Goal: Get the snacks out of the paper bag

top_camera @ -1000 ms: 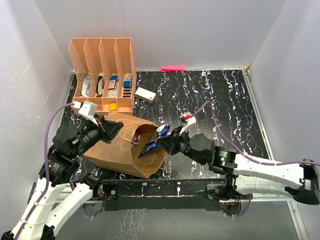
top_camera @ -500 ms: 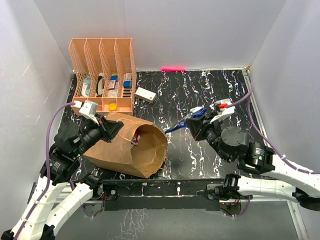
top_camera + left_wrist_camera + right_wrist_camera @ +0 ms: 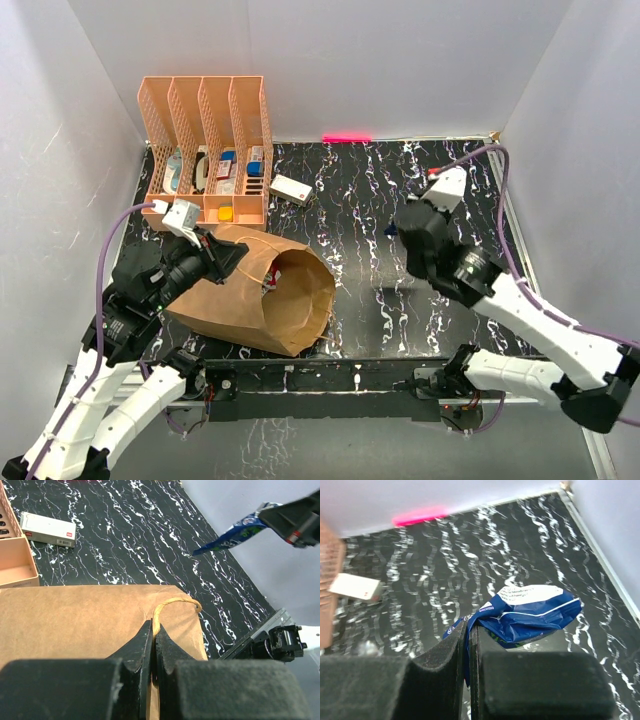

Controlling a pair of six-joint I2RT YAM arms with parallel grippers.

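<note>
The right gripper [image 3: 468,630] swung far-right, clamping a glossy dark blue chip bag [image 3: 530,612], seemingly aloft; the left gripper [image 3: 153,632] pinches the twisted handle [image 3: 172,604] of the brown paper bag [image 3: 75,615].

An orange mesh rack [image 3: 205,110] holds what seem small boxes [image 3: 228,165]; a white box [image 3: 291,189] lies nearby on the marbled table [image 3: 360,190].

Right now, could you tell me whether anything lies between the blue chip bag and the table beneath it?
Nothing visible does: the blue chip bag hangs from the right claw over the table; the white box lies well aside.
</note>
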